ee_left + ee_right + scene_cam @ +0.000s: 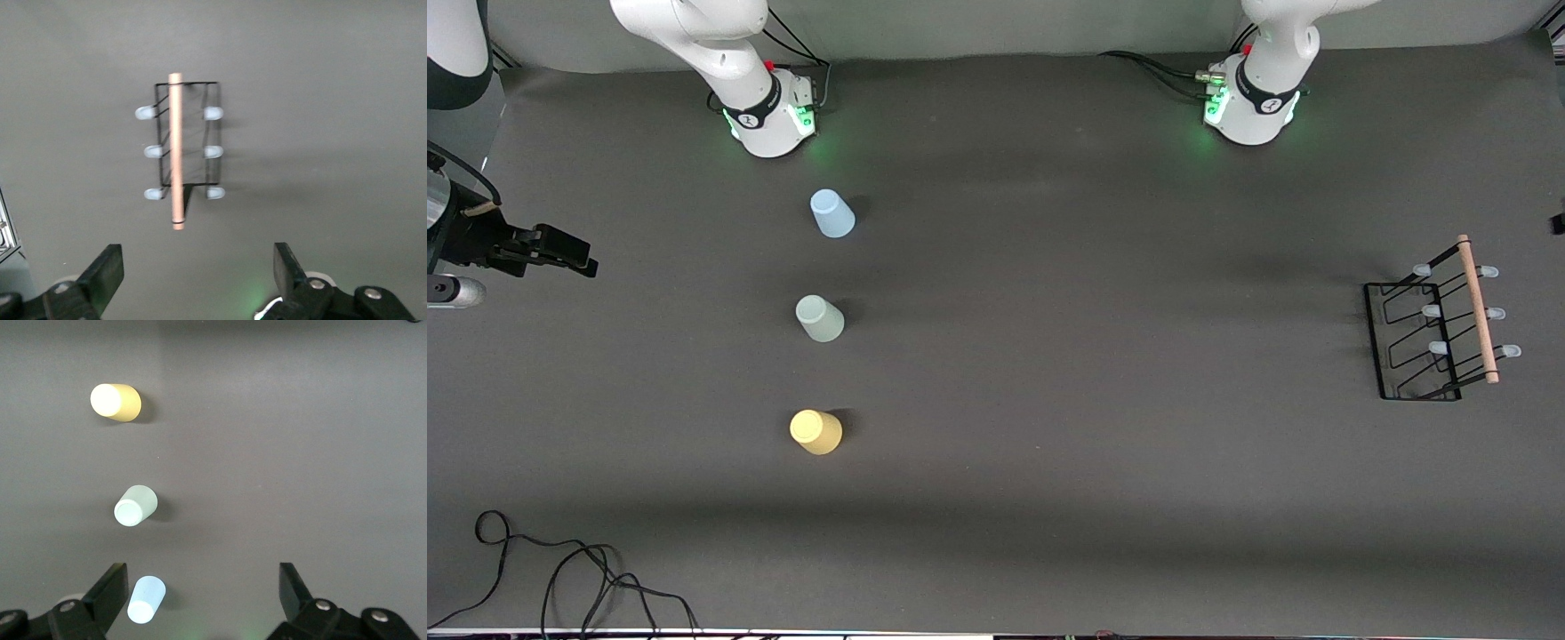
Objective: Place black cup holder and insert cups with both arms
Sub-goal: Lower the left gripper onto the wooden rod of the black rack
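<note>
The black cup holder point(1416, 342) stands at the left arm's end of the table, its wooden rod handle point(1478, 309) on top and pale blue prong tips at the sides. My left gripper point(198, 273) is open and empty, high over the table beside the holder point(175, 150). Three cups stand in a row at the right arm's end: light blue point(832, 214) nearest the bases, mint green point(819, 318) in the middle, yellow point(815, 432) nearest the front camera. My right gripper point(203, 593) is open and empty, high above, with the blue cup point(146, 599) beside one finger. The right gripper shows in the front view.
My right gripper point(534, 249) juts into the front view at the right arm's end. Loose black cables point(578, 578) lie at the front edge on that side. The two green-lit bases point(774, 120) point(1249, 107) stand along the back.
</note>
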Motion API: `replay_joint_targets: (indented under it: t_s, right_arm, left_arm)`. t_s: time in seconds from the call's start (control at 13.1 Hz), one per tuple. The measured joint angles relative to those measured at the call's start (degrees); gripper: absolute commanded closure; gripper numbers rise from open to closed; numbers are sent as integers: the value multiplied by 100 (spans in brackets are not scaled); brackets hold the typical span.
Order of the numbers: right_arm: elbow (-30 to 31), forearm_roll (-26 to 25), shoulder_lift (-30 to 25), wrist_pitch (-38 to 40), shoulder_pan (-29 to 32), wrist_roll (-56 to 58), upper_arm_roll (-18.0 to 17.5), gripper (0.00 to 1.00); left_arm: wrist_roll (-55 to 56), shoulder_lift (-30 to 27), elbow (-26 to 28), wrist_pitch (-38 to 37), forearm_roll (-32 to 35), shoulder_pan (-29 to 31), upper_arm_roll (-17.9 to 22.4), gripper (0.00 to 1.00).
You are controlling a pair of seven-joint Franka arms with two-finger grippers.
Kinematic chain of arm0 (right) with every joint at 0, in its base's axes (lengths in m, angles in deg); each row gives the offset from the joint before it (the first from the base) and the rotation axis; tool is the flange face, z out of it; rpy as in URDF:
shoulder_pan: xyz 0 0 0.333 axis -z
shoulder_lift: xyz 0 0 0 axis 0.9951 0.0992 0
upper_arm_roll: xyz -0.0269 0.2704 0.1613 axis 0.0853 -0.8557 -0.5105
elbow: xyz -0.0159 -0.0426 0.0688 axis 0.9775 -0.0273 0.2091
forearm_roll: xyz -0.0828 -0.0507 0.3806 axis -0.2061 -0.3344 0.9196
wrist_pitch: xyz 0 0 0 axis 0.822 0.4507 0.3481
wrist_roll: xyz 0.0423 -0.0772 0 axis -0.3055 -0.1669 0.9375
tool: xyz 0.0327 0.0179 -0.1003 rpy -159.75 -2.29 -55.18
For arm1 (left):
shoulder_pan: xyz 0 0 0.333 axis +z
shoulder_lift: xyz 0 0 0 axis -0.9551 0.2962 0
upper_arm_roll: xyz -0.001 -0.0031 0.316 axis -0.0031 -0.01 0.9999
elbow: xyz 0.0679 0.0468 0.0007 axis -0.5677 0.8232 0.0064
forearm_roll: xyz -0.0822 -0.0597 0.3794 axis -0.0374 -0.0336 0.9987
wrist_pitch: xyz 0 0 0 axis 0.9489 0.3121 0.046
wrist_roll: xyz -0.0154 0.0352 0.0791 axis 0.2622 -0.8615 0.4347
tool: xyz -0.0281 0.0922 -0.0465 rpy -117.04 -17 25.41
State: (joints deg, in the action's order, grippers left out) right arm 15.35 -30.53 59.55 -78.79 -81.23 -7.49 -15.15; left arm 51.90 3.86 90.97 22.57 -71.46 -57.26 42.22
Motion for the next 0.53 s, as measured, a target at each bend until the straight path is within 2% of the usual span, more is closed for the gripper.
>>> replay_joint_targets:
  t_s: [0.3,0.53]
  right_arm:
    - [0,0,0,1,0,0,0,0]
    - [0,0,0,1,0,0,0,0]
  left_arm:
    - [-101,53,549,596,0,139,-46,0]
    - [-109,104,1404,1672,46,185,-44,0]
